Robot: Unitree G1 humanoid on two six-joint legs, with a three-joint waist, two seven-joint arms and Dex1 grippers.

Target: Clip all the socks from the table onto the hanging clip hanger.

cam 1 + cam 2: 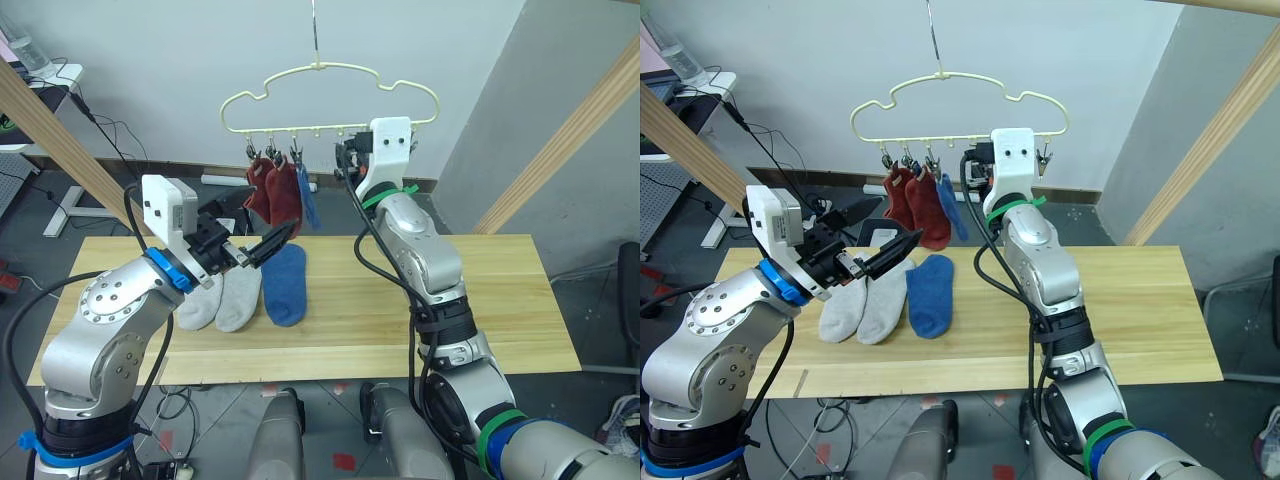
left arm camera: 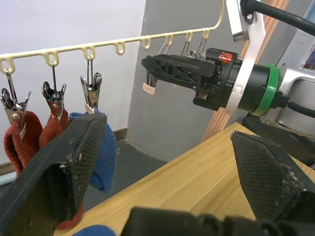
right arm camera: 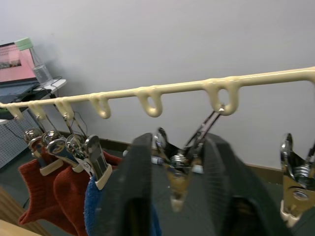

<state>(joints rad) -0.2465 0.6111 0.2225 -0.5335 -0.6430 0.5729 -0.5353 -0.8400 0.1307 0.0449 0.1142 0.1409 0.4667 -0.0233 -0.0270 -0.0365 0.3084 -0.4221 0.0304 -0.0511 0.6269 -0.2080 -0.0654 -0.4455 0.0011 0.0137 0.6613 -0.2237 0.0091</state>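
Observation:
The pale-yellow clip hanger (image 1: pixel 330 68) hangs above the table's far edge. Two rust-red socks (image 1: pixel 275 195) and a blue sock (image 1: pixel 309 205) hang from its left clips. On the table (image 1: pixel 480 300) lie two grey socks (image 1: pixel 225 300) side by side, with a blue sock (image 1: pixel 285 285) next to them. My left gripper (image 1: pixel 262 222) is open and empty, held above these socks. My right gripper (image 3: pixel 177 142) is raised to the hanger's rail, its fingers pressed on a bare metal clip (image 3: pixel 179 169). Another bare clip (image 3: pixel 295 167) hangs beside it.
Slanted wooden poles of a frame rise at the left (image 1: pixel 60 130) and the right (image 1: pixel 570 130). A white desk with a bottle (image 1: pixel 40 65) stands at the far left, with cables on the floor behind the table. The table's right half is bare wood.

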